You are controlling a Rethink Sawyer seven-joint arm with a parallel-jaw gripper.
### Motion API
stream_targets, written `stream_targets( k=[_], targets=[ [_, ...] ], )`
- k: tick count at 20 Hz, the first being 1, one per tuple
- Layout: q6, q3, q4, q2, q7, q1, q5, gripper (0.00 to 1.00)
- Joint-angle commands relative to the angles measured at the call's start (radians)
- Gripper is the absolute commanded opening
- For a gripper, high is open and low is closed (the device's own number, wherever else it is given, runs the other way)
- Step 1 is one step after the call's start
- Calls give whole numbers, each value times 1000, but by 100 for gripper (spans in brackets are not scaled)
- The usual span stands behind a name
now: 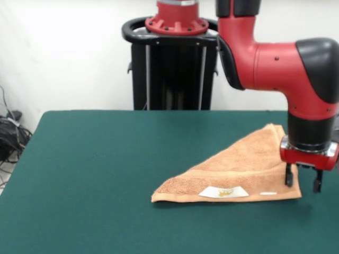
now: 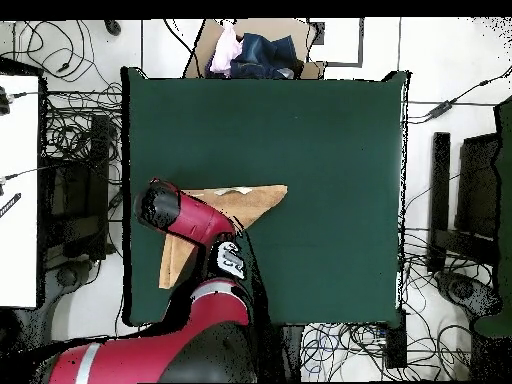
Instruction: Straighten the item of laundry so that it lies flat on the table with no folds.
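The item of laundry [image 1: 241, 172] is a peach-orange towel folded over into a triangle, lying at the right of the green table [image 1: 106, 159]. Its long edge faces front, with a white label [image 1: 223, 192] on that edge. My gripper [image 1: 302, 183] hangs open at the towel's right front corner, one finger [image 1: 288, 179] over the cloth and the other just past its edge. I cannot tell if the fingers touch the cloth. In the overhead view the towel [image 2: 250, 203] lies near the table's [image 2: 320, 150] left edge, and the arm's wrist [image 2: 165, 208] hides part of the towel and the gripper.
The black pedestal [image 1: 175, 63] stands behind the table. Cables [image 1: 10, 132] lie on the floor at the left. In the overhead view a cardboard box of clothes [image 2: 255, 50] sits beyond the table's top edge and a white desk [image 2: 18, 180] stands at the left.
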Motion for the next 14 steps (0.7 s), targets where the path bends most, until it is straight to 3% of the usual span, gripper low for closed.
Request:
stream_targets(
  k=[1,14],
  targets=[
    [48,-14,-26,18,193,-1,-2,100],
    [-35,51,-31,80,148,-73,-32,100]
  ],
)
